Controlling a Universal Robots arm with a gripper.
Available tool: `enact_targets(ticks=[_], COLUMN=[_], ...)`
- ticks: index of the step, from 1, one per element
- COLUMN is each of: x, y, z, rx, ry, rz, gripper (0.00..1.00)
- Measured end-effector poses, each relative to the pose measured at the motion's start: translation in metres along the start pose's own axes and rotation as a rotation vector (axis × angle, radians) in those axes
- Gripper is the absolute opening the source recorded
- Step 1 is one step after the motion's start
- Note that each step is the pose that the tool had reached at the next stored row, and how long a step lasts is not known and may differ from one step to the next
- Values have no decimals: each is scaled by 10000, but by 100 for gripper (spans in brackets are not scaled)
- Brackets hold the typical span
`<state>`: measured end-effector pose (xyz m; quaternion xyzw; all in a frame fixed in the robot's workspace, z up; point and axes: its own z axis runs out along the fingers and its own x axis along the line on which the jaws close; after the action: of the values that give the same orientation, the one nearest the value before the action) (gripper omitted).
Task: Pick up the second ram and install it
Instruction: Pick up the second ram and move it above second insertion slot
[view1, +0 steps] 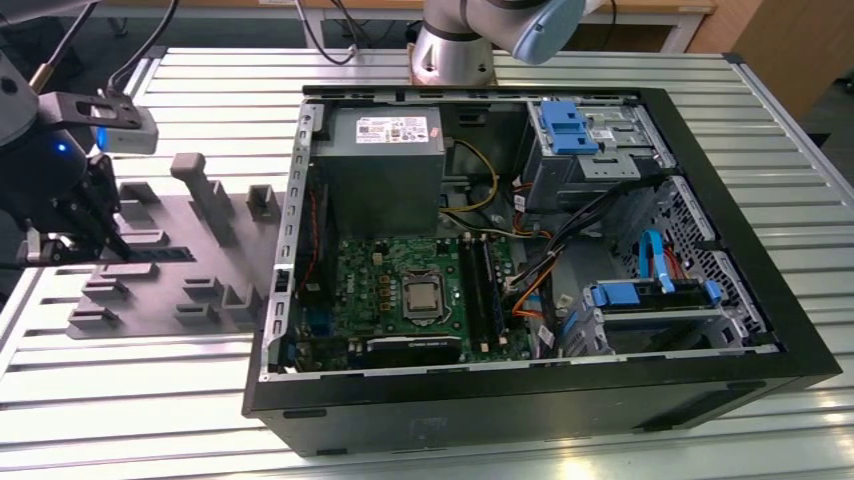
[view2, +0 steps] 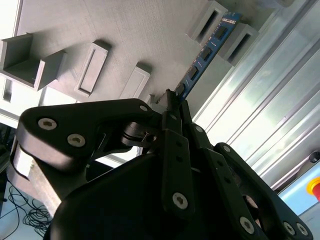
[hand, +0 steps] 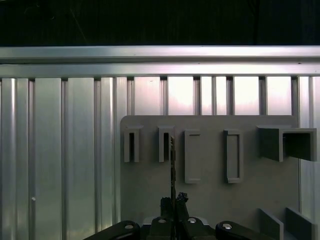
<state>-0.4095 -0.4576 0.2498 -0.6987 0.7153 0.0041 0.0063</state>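
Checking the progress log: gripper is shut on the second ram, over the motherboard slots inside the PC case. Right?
Not quite. The gripper is shut on the second ram, but over the grey fixture plate beside the PC case, not inside it. The exterior view shows this.

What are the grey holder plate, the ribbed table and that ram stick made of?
Plate: matte grey plastic, it seems; dull, no glare. Table: likely aluminium; bright, shiny slats. Ram: bluish circuit board, probably fibreglass laminate, with black chips.
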Motion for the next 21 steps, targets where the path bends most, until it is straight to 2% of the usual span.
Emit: enact_targets(ticks=[11,21], x=[0,-2], y=[0,0], z=[-42,-143], rx=[-1,-1], ry=[0,0], rz=[0,0], gripper=[14,14])
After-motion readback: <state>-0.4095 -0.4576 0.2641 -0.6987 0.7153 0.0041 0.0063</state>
